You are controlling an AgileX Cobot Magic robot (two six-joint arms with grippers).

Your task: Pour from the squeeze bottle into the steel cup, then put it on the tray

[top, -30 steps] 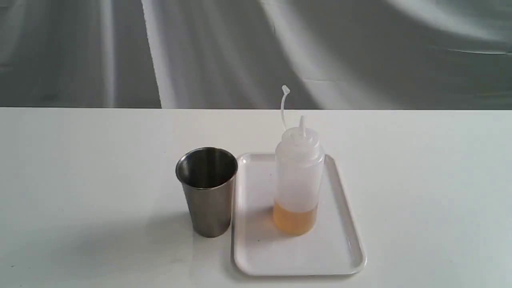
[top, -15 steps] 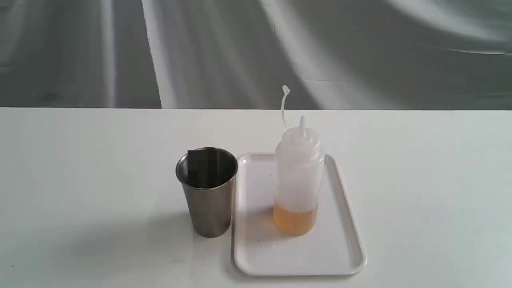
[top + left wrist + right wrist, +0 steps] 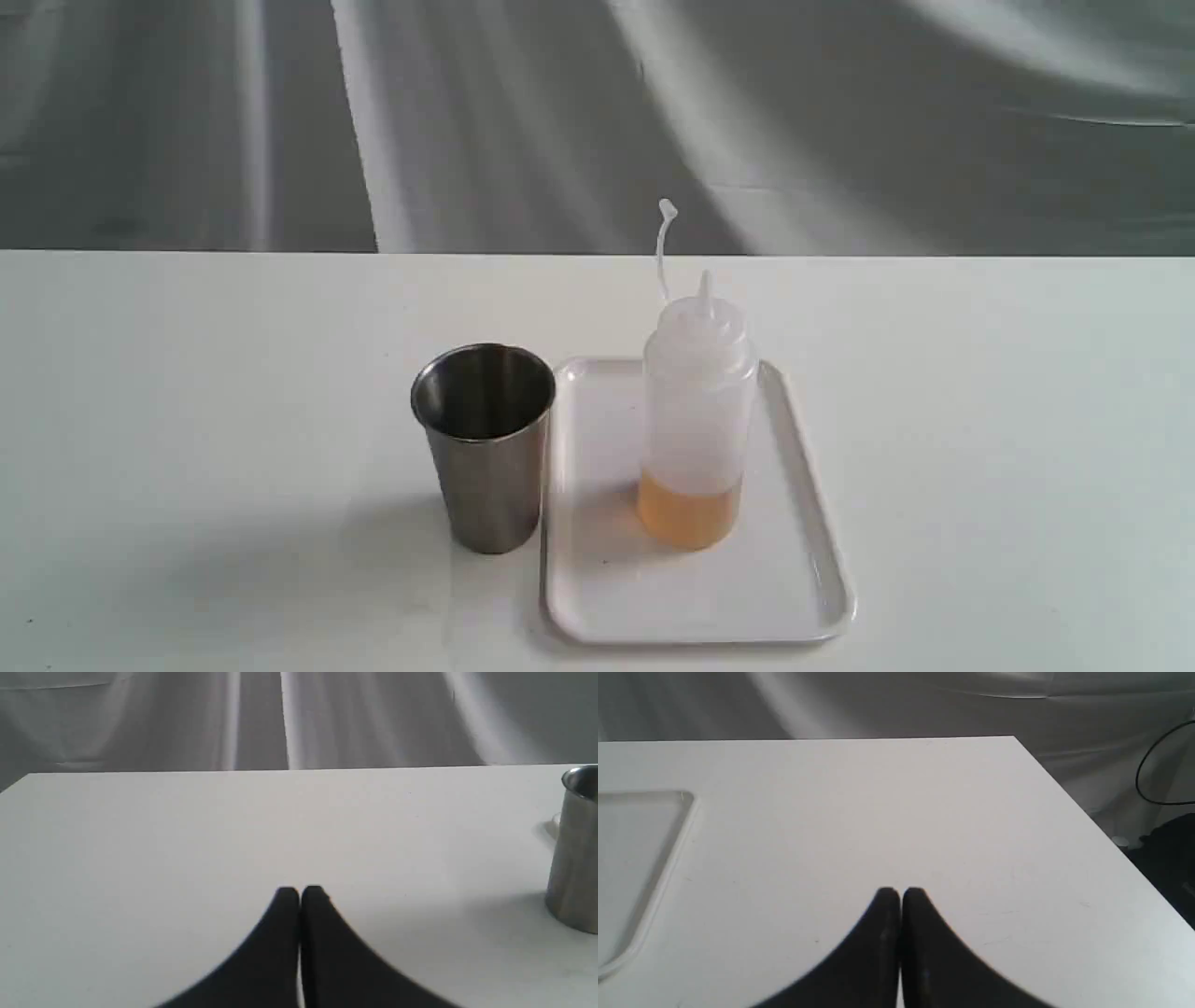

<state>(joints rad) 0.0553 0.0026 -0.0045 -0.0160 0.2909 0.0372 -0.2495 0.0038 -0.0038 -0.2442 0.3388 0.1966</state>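
Note:
The squeeze bottle (image 3: 697, 411) stands upright on the white tray (image 3: 794, 597), amber liquid low in it, its cap strap sticking up. The steel cup (image 3: 484, 446) stands on the table just left of the tray. Neither gripper shows in the exterior view. In the left wrist view my left gripper (image 3: 300, 890) is shut and empty above bare table, with the steel cup (image 3: 575, 854) off at the picture's edge. My right gripper (image 3: 901, 891) is also shut and empty, with a corner of the tray (image 3: 668, 858) at the picture's edge.
Grey draped cloth (image 3: 560, 121) hangs behind the white table (image 3: 187, 420). The table's far corner and side edge (image 3: 1064, 793) show in the right wrist view, with a black cable (image 3: 1157, 784) and dark gear beyond it.

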